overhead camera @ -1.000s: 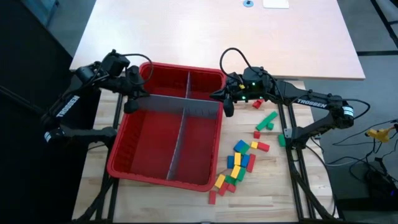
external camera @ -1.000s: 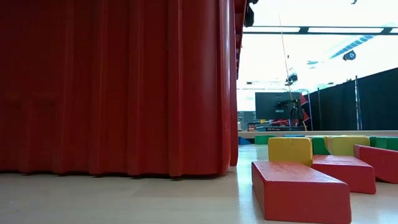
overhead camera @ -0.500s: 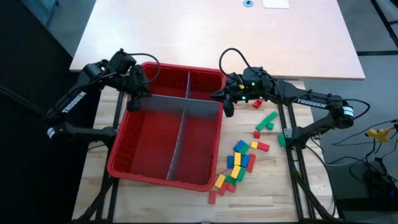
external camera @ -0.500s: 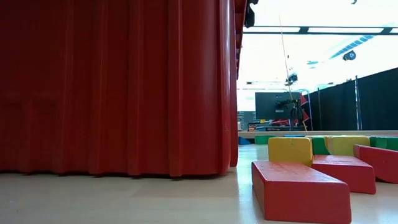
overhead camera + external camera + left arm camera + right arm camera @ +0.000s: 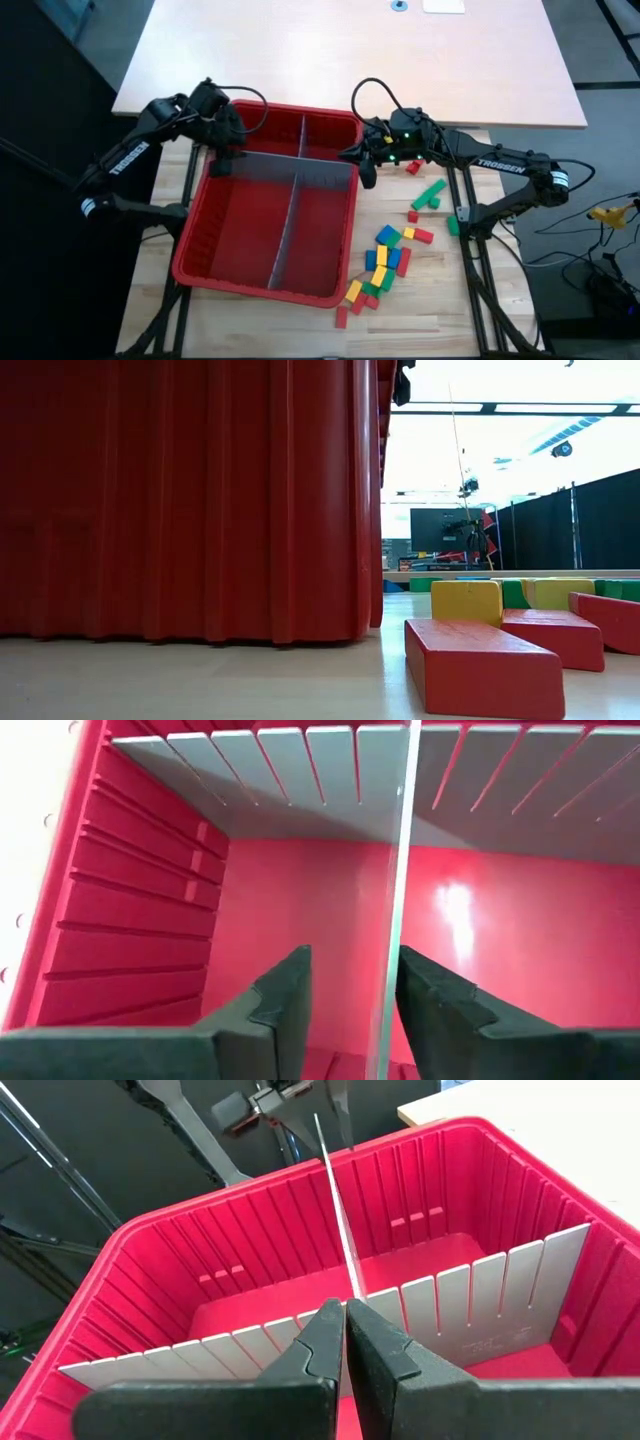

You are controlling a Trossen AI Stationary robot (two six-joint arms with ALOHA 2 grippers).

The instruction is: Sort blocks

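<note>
Change: our left gripper (image 5: 226, 150) has swung in from the outer side of the red bin (image 5: 200, 235) and now sits over its far-left corner, at the end of the grey crosswise divider (image 5: 290, 171); the right arm has not moved.
Meaning: we judge this is bin preparation, both arms tending the divider; no block is sorted yet.
Left gripper: fingers (image 5: 285, 1000) spread, straddling the thin panel edge without pinching it.
Right gripper (image 5: 366, 168): fingers (image 5: 322, 1342) pressed onto the divider's other end at the bin's right wall.
Blocks (image 5: 385, 262): loose on the table right of the bin, a few more (image 5: 431, 193) near the right arm; all four compartments look empty.
In the way: the end of the crosswise divider lies beneath our left gripper.
Low view: the bin wall (image 5: 190, 500) fills most of the picture; a red block (image 5: 480, 665) lies nearest.
</note>
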